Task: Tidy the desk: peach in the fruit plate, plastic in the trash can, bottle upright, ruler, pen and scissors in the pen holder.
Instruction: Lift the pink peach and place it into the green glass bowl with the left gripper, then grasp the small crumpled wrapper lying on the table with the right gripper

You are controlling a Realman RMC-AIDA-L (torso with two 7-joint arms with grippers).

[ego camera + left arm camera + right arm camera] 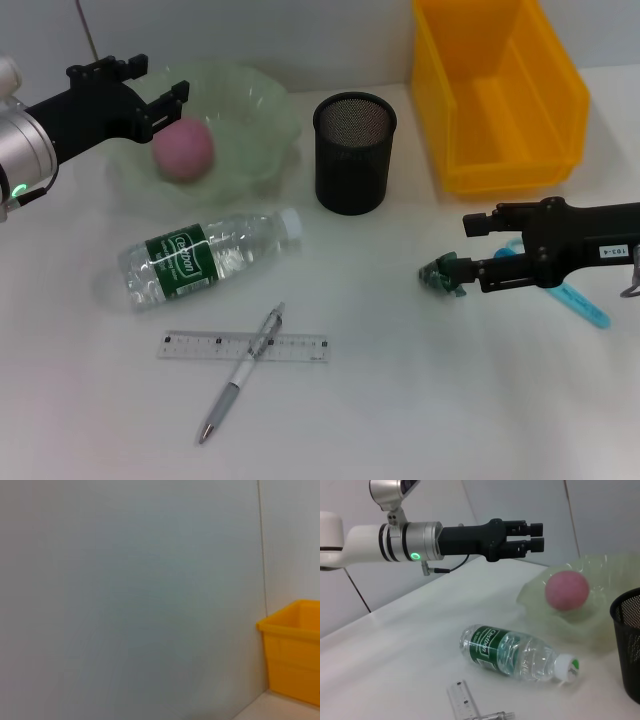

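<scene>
Bright even overhead light; soft faint shadows; glare on bottle (205,257); wall view hazy.

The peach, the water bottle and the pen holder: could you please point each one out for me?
peach (183,150), head view, middle of its pink skin.
water bottle (180,260), head view, on its green label.
pen holder (354,165), head view, front of its black mesh wall.

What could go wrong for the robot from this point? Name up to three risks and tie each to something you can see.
1. The right gripper is open beside the crumpled plastic, which may slip out of a grasp before reaching the yellow bin.
2. The bottle lies on its side and could roll toward the pen and ruler when grasped.
3. The pen lies across the ruler, so lifting either one may drag the other.
</scene>
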